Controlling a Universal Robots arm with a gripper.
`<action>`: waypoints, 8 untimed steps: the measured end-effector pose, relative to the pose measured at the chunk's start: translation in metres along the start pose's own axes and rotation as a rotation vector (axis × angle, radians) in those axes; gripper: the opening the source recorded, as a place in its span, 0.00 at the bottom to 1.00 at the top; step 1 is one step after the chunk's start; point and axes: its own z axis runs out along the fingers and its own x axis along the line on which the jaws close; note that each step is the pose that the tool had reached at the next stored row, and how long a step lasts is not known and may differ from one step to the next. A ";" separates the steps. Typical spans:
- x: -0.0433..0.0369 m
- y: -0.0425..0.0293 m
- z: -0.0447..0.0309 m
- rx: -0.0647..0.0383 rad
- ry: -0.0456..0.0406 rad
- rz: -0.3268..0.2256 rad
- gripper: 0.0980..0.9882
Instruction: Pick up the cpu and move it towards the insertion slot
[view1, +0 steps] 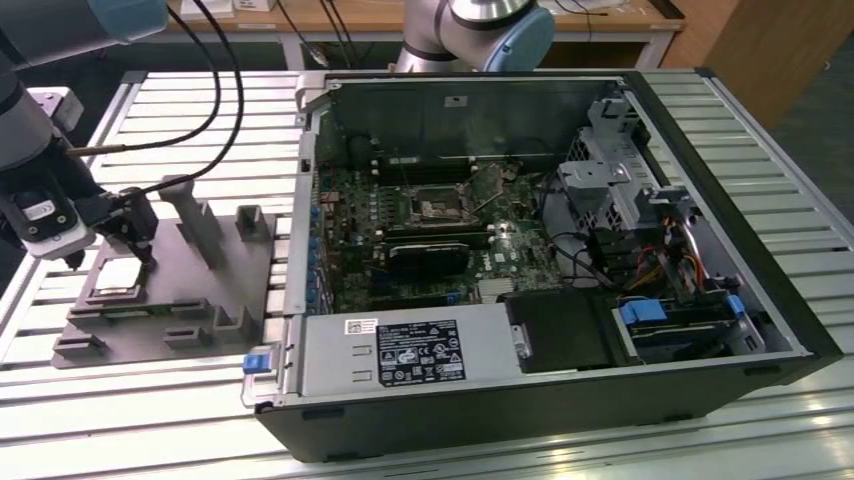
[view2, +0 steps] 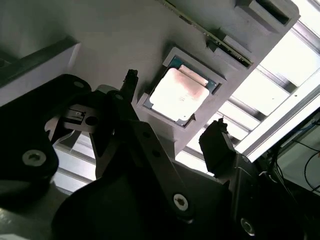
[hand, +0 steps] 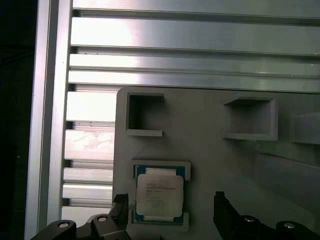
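Observation:
The cpu (view1: 118, 278) is a small flat square chip with a pale metal top. It lies in a shallow pocket of the grey plastic fixture (view1: 187, 310) at the exterior view's left. My gripper (view1: 114, 252) hangs just above it, open. In both wrist views one dark finger stands on each side of the cpu (view2: 179, 94) (hand: 159, 196), and neither touches it. The fingertips (view2: 131, 80) (hand: 120, 206) are held wider than the chip. The insertion slot (view1: 437, 208) is a shiny square socket on the motherboard inside the open computer case.
The open computer case (view1: 747, 290) fills the middle and right of the slatted metal table (view1: 200, 110). Upright grey posts (view1: 203, 225) rise from the fixture close beside my gripper. Cables (view1: 220, 90) trail from the arm over the table. Empty square pockets (hand: 145, 114) lie beyond the cpu.

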 end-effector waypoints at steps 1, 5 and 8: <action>0.0001 0.0000 0.0001 0.000 0.0005 0.000 0.76; 0.0000 0.0000 0.0008 0.000 0.0002 0.000 0.76; 0.0003 -0.0001 0.0017 0.000 0.0000 0.000 0.76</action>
